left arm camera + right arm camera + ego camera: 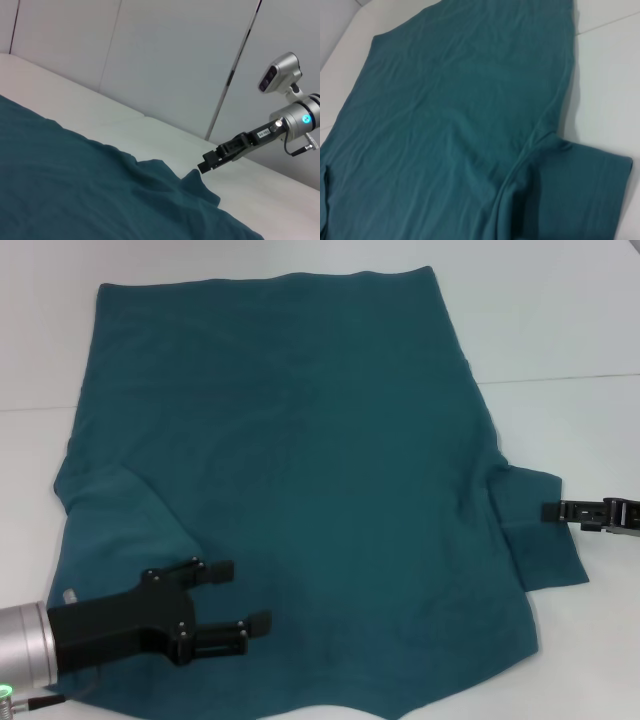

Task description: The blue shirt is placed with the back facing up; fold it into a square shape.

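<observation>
On our left side, the left pincer (pixel 238 598) hangs over the near left part of the blue shirt (pixel 300 470), its two black fingers spread apart with nothing between them. Just beyond it the left sleeve (pixel 115 505) is already turned inward, lying on the body of the shirt as a slanted flap.

The shirt itself lies spread flat over the white table (pixel 560 330), hem at the far edge and collar end nearest to us, taking up most of the middle of the surface. The fabric is a plain matte knit, dark teal, with shallow soft wrinkles across it. We judge it light, limp and not slippery; it should drape from any hold and carry no shape of its own, so a pinch at an edge or a corner seems the surest grip.

On our right, the right sleeve (pixel 540 530) lies open on the table. The right pincer (pixel 548 510) sits at its outer edge; in the left wrist view the cloth peaks up at its tip (pixel 205 166), but it is open at the sleeve's hem.
</observation>
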Robot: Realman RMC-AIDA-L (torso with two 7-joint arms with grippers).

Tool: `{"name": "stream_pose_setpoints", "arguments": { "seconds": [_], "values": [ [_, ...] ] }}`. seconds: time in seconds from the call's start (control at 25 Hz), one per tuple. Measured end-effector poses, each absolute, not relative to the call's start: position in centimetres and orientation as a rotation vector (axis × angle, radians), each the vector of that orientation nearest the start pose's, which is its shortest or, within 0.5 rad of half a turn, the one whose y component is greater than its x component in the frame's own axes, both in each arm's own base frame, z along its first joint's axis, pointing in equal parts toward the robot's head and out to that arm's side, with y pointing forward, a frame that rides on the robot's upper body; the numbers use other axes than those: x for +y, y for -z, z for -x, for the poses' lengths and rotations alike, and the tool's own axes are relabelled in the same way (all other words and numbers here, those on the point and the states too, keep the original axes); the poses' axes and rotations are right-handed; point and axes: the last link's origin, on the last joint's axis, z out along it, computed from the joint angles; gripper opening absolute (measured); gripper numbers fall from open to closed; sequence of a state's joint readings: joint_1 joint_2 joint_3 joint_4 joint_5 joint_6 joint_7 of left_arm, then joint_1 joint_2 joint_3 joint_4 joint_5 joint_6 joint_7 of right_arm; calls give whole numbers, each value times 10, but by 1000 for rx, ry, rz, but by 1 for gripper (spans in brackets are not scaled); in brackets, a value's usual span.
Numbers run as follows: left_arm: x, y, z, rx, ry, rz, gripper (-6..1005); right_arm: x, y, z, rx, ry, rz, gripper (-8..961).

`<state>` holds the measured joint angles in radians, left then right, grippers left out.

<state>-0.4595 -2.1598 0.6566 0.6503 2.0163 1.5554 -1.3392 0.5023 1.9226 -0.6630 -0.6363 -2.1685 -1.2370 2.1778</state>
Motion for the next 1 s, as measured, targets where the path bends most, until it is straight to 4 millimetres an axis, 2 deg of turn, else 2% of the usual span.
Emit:
{"name": "stream_pose_setpoints", "arguments": {
  "seconds": [0.84, 1.0],
  "values": [
    [302, 34, 264, -653, 703, 2786, 949, 364, -51, -346, 1596, -405, 2059, 905],
    [302, 34, 265, -655, 700, 2783, 949, 365, -50, -347, 1594, -405, 2041, 787]
  ]
}}
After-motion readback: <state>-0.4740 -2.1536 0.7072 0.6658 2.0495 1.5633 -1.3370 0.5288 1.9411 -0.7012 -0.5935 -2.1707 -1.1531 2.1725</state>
